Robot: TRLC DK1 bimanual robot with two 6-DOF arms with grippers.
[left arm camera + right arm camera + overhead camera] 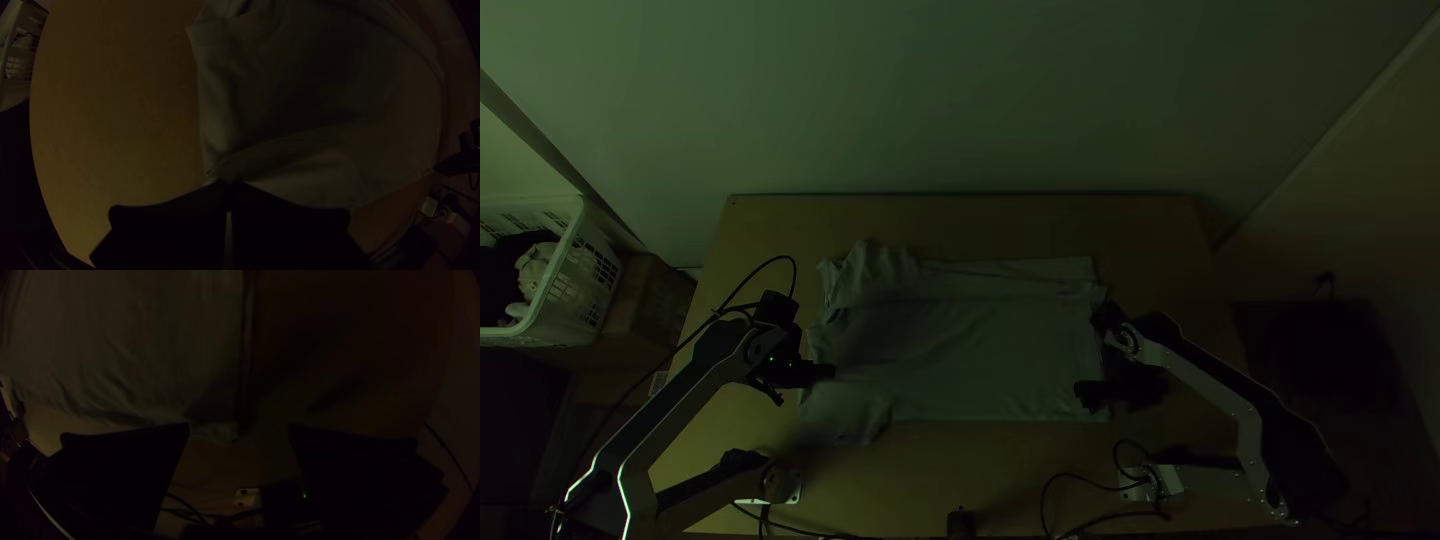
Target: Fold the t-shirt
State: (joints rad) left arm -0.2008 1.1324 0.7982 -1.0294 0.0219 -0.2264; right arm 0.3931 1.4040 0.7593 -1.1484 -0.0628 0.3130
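Shirt (960, 345): mid-table (960, 215), mostly spread, rumpled at the far corner on the left arm's side
Left gripper (830, 371): at shirt's side edge, fingers together; can't tell if cloth is pinched
Right gripper (1098, 355): at shirt's opposite edge, fingers wide apart, grasping nothing
Basket (588, 285): beside table, left arm's side, cloth inside

Has silver-grey links (1200, 382), bulky black joints (718, 340) and thin black cables (780, 257) at lower left and right of the frame. Bears green lights (771, 358) at left, pale base plates (1135, 492) near the bottom. Ends in wide black fingers (125, 470) on left tool (830, 371) and right tool (1091, 355).
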